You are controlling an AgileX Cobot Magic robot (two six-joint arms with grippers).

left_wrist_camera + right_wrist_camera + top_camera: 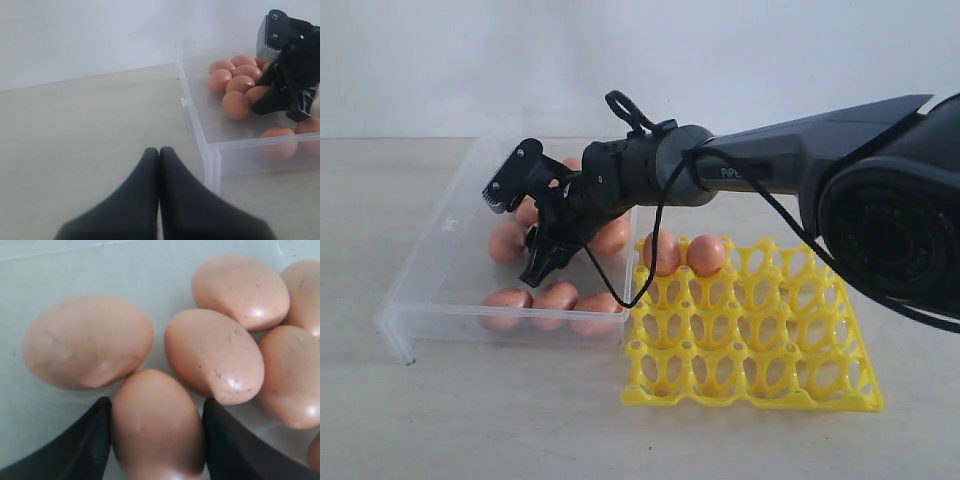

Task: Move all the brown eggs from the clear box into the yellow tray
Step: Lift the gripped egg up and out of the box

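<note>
In the right wrist view my right gripper has its two dark fingers pressed against both sides of a brown egg that lies on the floor of the clear box. Other brown eggs crowd close around it. From outside, the right gripper reaches down into the clear box among several eggs. The yellow tray stands right of the box with two eggs in its far left cups. My left gripper is shut and empty over bare table beside the box.
Three more eggs lie along the box's near wall. The right arm stretches across above the tray's far side, with a black cable hanging from it. Pale table surrounds box and tray.
</note>
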